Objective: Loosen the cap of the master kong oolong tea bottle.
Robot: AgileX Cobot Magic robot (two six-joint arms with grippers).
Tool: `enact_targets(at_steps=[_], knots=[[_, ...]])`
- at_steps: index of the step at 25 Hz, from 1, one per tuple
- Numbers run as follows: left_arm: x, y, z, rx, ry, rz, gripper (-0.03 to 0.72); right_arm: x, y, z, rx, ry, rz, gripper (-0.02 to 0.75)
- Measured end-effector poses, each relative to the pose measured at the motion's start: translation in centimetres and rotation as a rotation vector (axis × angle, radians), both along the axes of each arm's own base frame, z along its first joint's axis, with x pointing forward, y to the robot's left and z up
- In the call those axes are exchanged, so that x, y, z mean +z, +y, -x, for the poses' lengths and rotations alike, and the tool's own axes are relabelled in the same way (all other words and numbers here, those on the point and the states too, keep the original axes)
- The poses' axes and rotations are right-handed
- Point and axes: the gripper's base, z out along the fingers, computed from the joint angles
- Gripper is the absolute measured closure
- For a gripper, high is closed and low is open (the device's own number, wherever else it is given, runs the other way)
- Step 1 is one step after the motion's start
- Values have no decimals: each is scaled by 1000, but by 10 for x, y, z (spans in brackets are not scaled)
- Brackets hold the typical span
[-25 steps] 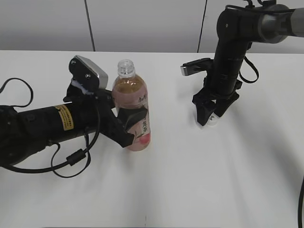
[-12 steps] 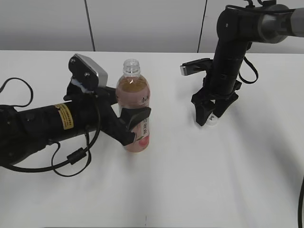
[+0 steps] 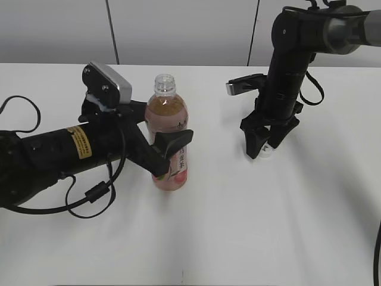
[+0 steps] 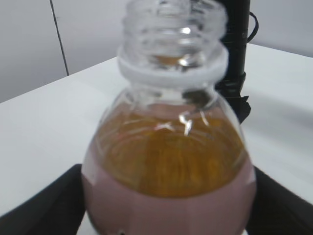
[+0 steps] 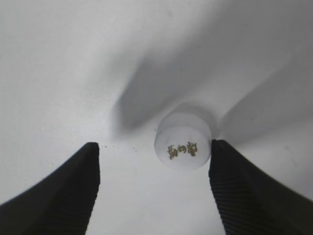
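Cap [image 5: 183, 148] off, centre-right on table [image 3: 268, 226] between parted right gripper [image 5: 154, 188] jaws; left gripper [image 3: 169, 146] jaws spread around bottle [image 3: 168, 128], frame centre.

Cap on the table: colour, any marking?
White cap, small gold mark on top; right wrist view shows it best.

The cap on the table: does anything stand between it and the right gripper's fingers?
Nothing visible does. The cap lies on the bare white table between the open fingers of the right gripper, close beside one finger; whether they touch is unclear.
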Motion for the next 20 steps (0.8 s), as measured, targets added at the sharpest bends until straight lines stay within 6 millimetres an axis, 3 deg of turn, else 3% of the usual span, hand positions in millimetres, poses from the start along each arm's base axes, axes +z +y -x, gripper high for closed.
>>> enact_targets(at_steps=[4,15,20], knots=[[5,2,2,3,-4,-9,132,2,0,0,0,-5,-1,213],[11,21,34,27,32,-25,132,41,-1,2,-24,-65,-20,213],[30,30,44,64,17,-49,132,67,-3,6,-52,-97,-30,213]])
